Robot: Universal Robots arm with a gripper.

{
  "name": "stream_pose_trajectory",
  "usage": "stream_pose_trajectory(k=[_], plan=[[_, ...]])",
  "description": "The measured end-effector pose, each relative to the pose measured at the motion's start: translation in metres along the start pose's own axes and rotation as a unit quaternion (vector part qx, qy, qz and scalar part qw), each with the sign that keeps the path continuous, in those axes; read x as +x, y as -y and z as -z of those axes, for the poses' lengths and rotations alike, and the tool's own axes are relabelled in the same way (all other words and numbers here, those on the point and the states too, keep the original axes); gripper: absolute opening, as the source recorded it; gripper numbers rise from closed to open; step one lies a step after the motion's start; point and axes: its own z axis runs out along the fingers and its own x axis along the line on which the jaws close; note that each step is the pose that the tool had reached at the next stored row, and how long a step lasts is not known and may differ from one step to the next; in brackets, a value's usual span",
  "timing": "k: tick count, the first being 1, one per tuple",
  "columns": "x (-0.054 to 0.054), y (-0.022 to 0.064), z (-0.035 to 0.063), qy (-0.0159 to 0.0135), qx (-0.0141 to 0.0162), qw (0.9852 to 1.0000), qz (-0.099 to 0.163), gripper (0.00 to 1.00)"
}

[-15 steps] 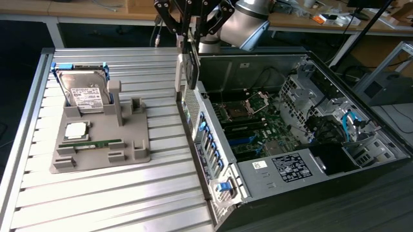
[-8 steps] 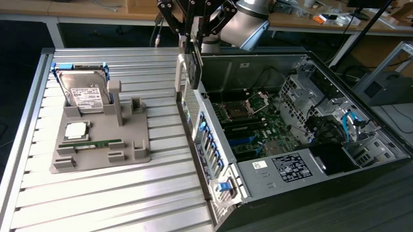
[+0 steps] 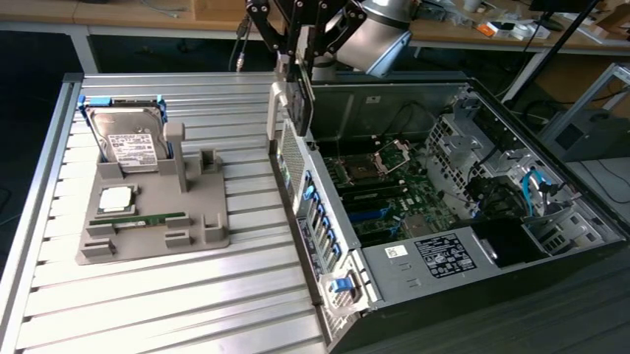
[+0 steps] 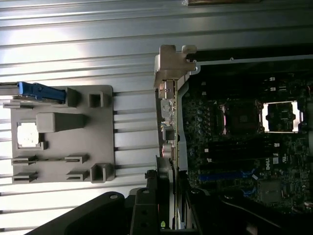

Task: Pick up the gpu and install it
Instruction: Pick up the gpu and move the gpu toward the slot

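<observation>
Wrist view: the gripper [image 4: 167, 203] sits closest, its dark fingers [image 4: 145, 205] clamped on either side of the gpu [image 4: 167, 132], which runs edge-on straight away from them; the silver bracket [image 4: 172, 61] is at the card's far end, well beyond the fingertips; to one side of the gripper the grey tray [image 4: 80, 142] lies on the slatted table [image 4: 98, 39], with a square chip [image 4: 27, 134] in one pocket and a blue-railed drive [image 4: 41, 91] at its edge; to the gripper's other side is the open case [image 4: 244, 61], its board [image 4: 234, 152] in plain view with a shiny socket [image 4: 280, 117] and blue slots [image 4: 227, 175]; the card lines up along the case wall between tray and board.

Exterior view: the gripper [image 3: 295, 55] hangs from the arm [image 3: 379, 37] and grasps the gpu [image 3: 295, 110] by its upper edge; the card hangs upright beneath the fingers, over the case wall nearest the tray; it is not yet in any slot; whether its lower edge touches that wall I cannot tell; the board lies below the gripper toward the exterior view's right; the tray sits below it toward the exterior view's left, well apart, carrying the drive, the chip and a green stick [image 3: 147, 220].
</observation>
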Motion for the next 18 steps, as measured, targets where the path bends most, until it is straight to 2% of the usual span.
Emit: stream_pose_trajectory(k=[18], plan=[[-0.017, -0.0009, -0.0009, -0.0001, 0.0001, 1.0000, 0.000, 0.27]])
